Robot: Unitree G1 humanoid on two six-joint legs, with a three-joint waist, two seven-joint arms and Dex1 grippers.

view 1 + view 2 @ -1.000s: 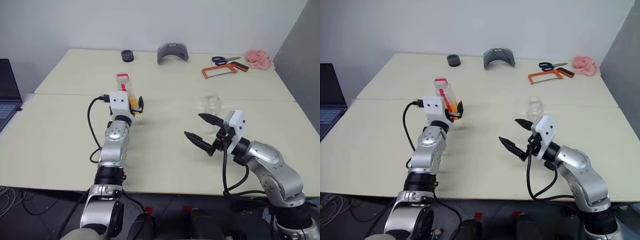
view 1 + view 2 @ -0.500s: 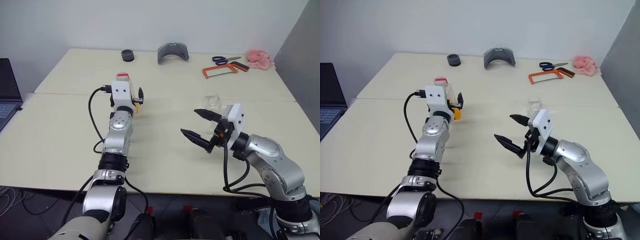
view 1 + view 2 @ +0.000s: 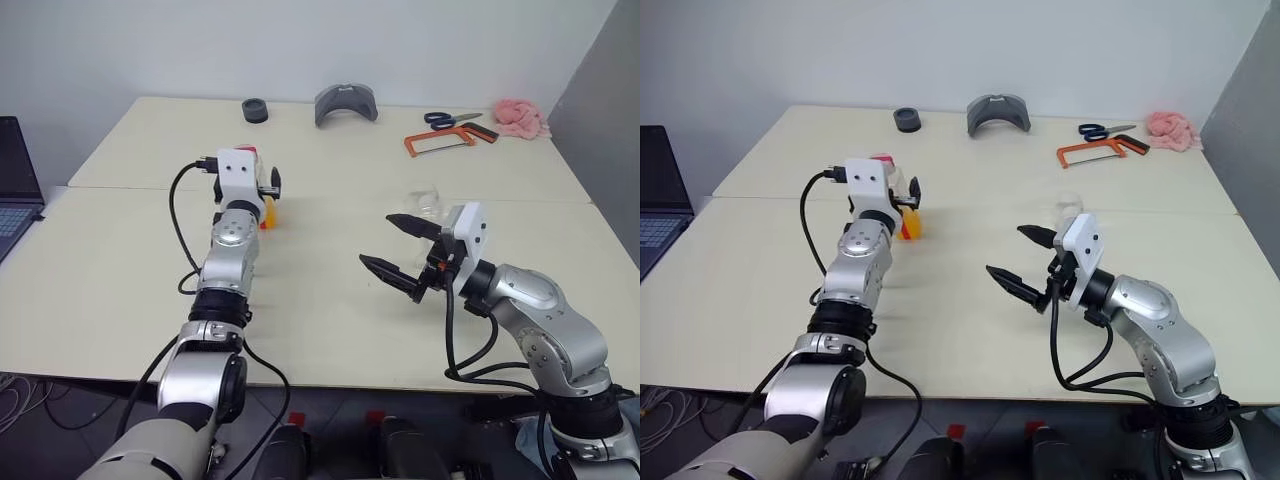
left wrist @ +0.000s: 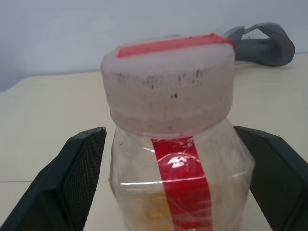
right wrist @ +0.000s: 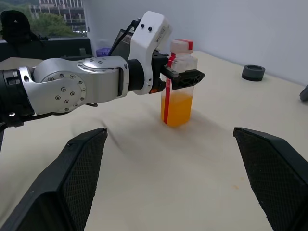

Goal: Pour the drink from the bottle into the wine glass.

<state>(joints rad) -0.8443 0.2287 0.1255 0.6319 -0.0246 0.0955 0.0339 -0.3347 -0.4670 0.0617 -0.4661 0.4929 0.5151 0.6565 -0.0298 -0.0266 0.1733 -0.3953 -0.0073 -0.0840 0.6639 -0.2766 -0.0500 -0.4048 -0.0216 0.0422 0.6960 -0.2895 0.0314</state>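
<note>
Right wrist view: my left hand (image 5: 185, 77), spread, brackets the upright bottle (image 5: 177, 98) below its cap; right hand (image 3: 399, 249) spread, well apart.

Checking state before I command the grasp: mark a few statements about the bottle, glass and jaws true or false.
1. The small clear plastic bottle with white cap and red label strip stands upright on the cream table. True.
2. The left gripper has jaws standing open on either side of the bottle. True.
3. The bottle's cap is off. False: the cap is on.
4. The right gripper grips the clear stemmed wine glass. False: its jaws are open and empty, with the glass behind them.
</note>
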